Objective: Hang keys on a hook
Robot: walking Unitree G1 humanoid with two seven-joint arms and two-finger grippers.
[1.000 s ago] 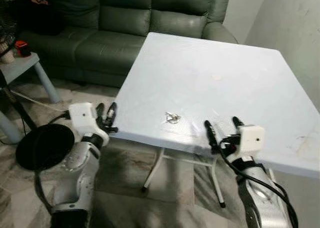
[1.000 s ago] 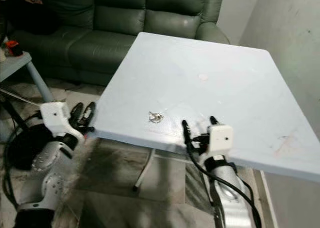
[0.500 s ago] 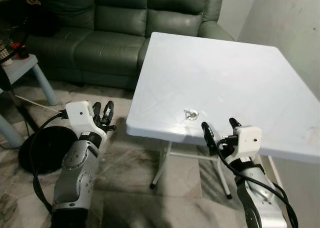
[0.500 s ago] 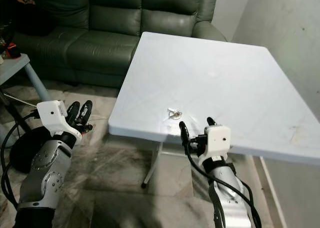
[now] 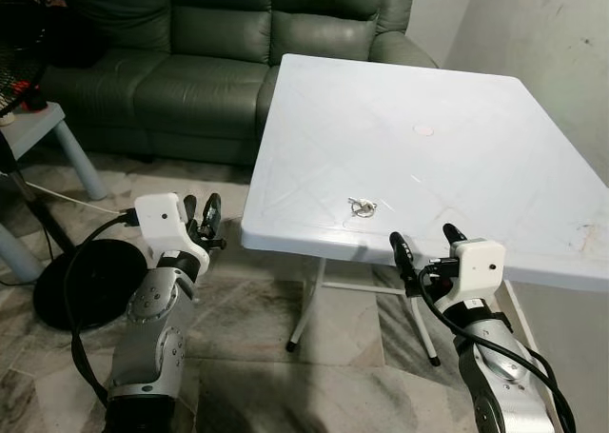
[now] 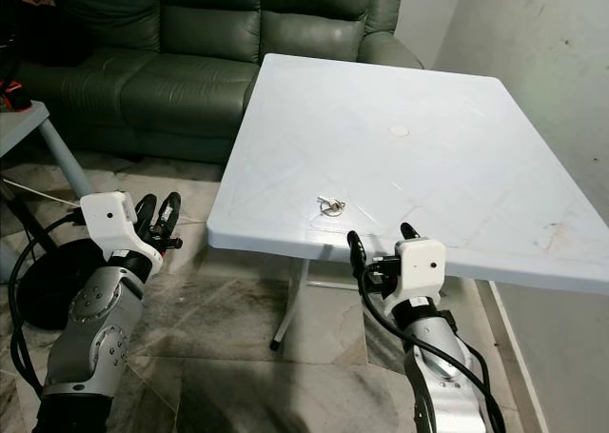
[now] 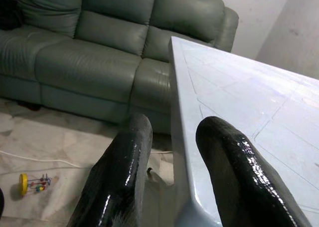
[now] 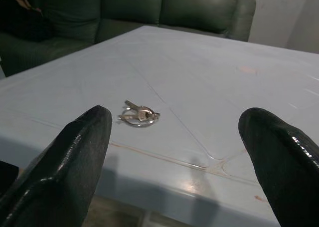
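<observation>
A small bunch of silver keys (image 5: 362, 207) on a ring lies on the white folding table (image 5: 457, 157), near its front edge. My right gripper (image 5: 424, 245) is open just in front of that edge, a little right of the keys (image 8: 140, 115) and short of them. My left gripper (image 5: 199, 214) hovers over the floor left of the table's front left corner; its fingers (image 7: 124, 177) stand a narrow gap apart with nothing between them.
A dark green leather sofa (image 5: 190, 62) stands behind the table. A black round fan base (image 5: 81, 281) and a pale blue side table (image 5: 38, 133) are at the left. A white wall (image 5: 561, 52) runs along the right. A pink spot (image 5: 423, 129) marks the tabletop.
The camera has shifted, so the table's front left corner now sits a bit farther right in view. Both grippers have shifted a little; the keys have not moved on the table.
</observation>
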